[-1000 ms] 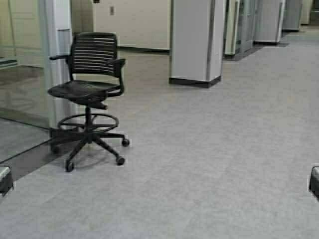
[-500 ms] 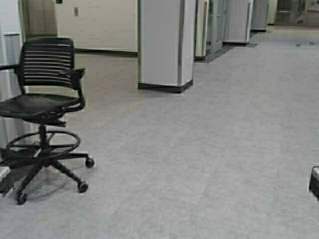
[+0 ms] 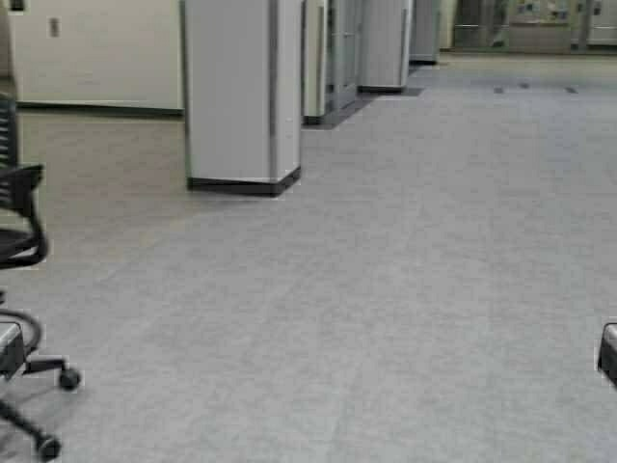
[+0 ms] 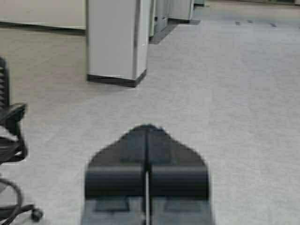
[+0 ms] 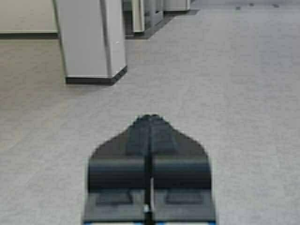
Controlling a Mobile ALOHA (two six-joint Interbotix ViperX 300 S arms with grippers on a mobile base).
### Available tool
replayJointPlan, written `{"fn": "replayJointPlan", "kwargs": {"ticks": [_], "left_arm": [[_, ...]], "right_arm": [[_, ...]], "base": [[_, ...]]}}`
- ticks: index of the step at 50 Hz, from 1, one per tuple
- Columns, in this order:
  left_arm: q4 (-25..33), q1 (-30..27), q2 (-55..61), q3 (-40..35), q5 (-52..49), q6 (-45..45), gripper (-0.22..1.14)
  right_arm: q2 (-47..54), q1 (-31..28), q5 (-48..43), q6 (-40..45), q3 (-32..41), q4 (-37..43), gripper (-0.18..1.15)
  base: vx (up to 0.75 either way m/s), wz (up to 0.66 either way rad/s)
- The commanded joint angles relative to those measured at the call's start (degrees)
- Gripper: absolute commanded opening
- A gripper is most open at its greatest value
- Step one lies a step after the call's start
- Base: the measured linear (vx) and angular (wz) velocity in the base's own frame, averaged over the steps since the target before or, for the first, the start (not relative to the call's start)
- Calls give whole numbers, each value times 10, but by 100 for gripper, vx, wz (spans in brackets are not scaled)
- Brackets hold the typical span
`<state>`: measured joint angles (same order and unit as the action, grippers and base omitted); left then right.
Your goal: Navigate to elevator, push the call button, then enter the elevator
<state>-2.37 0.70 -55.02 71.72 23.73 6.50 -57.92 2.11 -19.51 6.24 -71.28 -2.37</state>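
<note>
Neither the elevator nor the call button can be made out in these views. Grey carpet (image 3: pixel 405 270) stretches ahead toward a far hallway (image 3: pixel 521 39). My left gripper (image 4: pixel 147 127) is held low over the carpet with its fingers pressed together and nothing between them. My right gripper (image 5: pixel 150 117) is held the same way, shut and empty. In the high view only slivers of the two arms show, the left arm (image 3: pixel 8 347) at one edge and the right arm (image 3: pixel 608 353) at the other.
A black swivel chair (image 3: pixel 21 251) stands at the near left, half out of view. A white square pillar (image 3: pixel 241 96) with a dark base rises ahead on the left, more pillars (image 3: pixel 386 43) behind it. A small wall plate (image 3: pixel 53 26) sits on the far cream wall.
The robot has turned to the right: chair, pillar and wall have all slid left in the high view, and more of the far hallway shows. Both grippers keep their pose.
</note>
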Motion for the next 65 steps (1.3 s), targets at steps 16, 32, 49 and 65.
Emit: {"fn": "replayJointPlan", "kwargs": {"ticks": [16, 32, 49, 65], "left_arm": [[1, -1, -19, -1, 4, -3, 2], [1, -1, -11, -4, 4, -4, 2], [1, -1, -7, -1, 4, -4, 2], [3, -1, 8, -8, 4, -2, 2]], "right_arm": [[2, -1, -4, 16, 14, 0, 5], [4, -1, -4, 15, 12, -1, 5], [8, -1, -4, 17, 13, 0, 5], [25, -1, -7, 36, 12, 0, 5]], "base": [[68, -23], [68, 0], [70, -5], [71, 6]]}}
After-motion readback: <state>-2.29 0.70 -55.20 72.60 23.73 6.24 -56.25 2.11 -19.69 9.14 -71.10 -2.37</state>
